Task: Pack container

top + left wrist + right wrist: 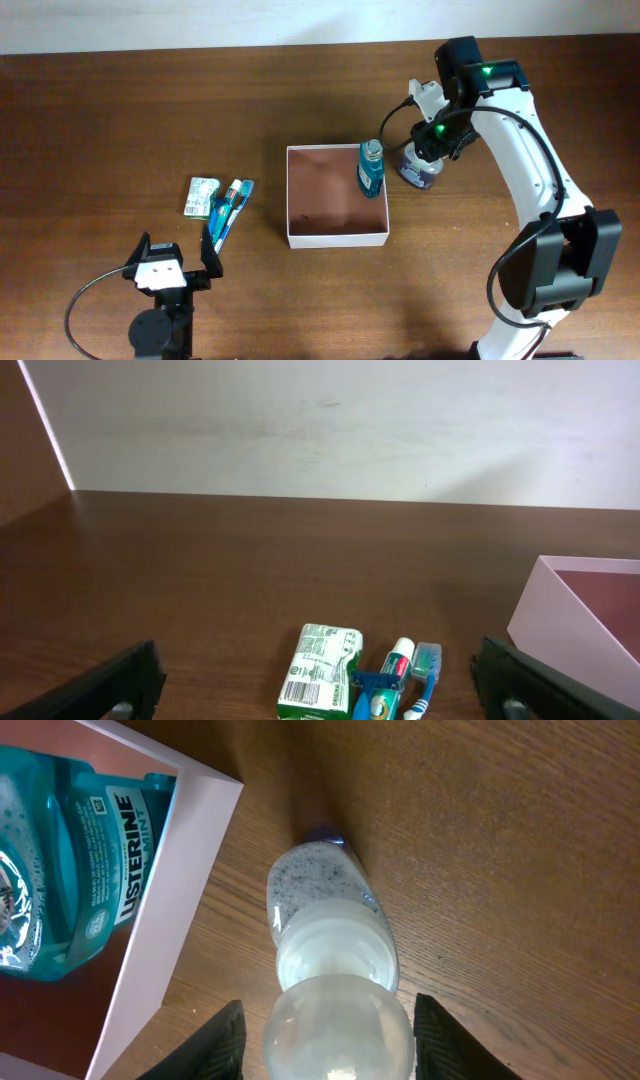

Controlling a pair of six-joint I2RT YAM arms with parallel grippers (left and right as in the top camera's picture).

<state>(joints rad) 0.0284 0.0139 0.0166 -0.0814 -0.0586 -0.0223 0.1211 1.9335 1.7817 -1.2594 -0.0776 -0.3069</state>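
Container [336,238] sits mid-tabletop [120,120], mouth up, square, no long axis, walls parallel to the edges. Right claw [328,1025] straddles the speckled bottle [320,895] just beside it; can't tell if it's clamped. Left claw [177,252] released wide.

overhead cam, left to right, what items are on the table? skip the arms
green packet → toothbrush and toothpaste bundle → container, with the Listerine bottle standing at its right wall → clear speckled bottle just outside that wall
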